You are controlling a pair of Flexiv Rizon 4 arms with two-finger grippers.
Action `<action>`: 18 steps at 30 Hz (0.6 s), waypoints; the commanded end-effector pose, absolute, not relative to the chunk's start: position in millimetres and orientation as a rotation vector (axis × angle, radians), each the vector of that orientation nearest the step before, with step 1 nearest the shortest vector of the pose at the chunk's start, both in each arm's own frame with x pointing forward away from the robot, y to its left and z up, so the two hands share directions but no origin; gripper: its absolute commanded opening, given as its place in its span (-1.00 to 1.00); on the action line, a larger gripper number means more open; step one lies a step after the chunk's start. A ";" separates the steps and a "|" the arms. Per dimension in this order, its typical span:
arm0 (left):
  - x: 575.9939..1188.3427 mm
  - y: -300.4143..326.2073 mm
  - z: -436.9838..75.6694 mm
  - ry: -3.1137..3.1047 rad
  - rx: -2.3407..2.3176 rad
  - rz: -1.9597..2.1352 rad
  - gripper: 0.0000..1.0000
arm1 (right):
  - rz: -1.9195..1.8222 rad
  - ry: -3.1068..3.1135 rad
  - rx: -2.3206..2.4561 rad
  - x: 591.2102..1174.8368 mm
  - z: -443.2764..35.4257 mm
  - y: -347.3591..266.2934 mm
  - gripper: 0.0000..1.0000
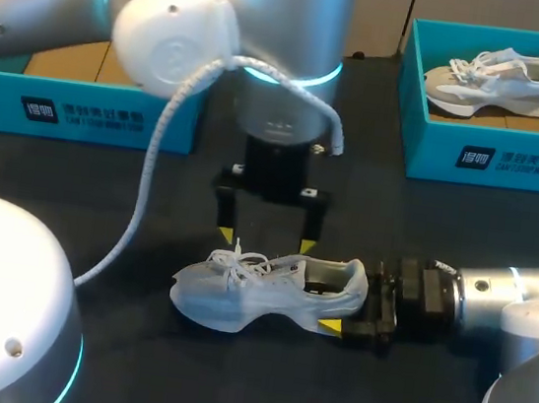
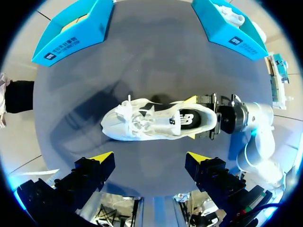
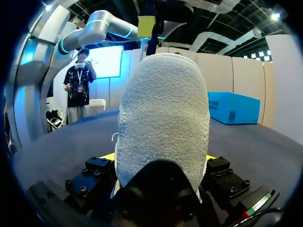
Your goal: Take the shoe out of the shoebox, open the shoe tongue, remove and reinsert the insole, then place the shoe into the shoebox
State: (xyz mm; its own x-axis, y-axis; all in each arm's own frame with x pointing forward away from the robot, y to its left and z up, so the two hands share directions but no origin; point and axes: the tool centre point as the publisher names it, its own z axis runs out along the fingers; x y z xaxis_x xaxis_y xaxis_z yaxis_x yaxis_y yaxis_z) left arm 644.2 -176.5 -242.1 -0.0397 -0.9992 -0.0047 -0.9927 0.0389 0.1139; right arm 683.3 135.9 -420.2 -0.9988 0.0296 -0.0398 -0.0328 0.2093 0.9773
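A white sneaker (image 1: 263, 285) stands upright on the dark table, toe to the left, laces loose. My right gripper (image 1: 341, 296) is shut on its heel, one yellow-tipped finger on each side. In the right wrist view the grey heel (image 3: 163, 127) fills the space between that gripper's fingers (image 3: 161, 158). My left gripper (image 1: 266, 240) hangs open just behind and above the shoe's middle, touching nothing. In the left wrist view the sneaker (image 2: 151, 120) lies ahead of the open left gripper (image 2: 150, 158), and the right gripper (image 2: 191, 118) clamps the heel.
A blue shoebox (image 1: 84, 103) stands at the back left. A second blue shoebox (image 1: 494, 157) at the back right holds another white sneaker (image 1: 494, 80). A white cable (image 1: 151, 161) droops from my left arm down to the table's left.
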 end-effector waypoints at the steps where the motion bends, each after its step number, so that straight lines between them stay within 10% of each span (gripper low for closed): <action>1: 645.3 -185.5 -242.0 -2.227 2.137 -0.174 1.00 | 1.941 2.405 0.000 681.9 -423.1 138.7 -1.00; 18: 670.7 -221.6 -292.1 -2.256 2.145 -0.328 1.00 | 1.941 2.405 0.000 681.9 -423.1 138.7 -1.00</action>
State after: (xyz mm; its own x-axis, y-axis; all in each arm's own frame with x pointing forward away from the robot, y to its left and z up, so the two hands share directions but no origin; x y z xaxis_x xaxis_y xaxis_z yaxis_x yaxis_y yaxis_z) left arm 663.1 -203.5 -276.9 -0.0534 -0.9945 -0.0899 -0.9899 0.0409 0.1355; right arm 683.4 136.0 -420.2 -0.9988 0.0297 -0.0399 -0.0328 0.2093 0.9773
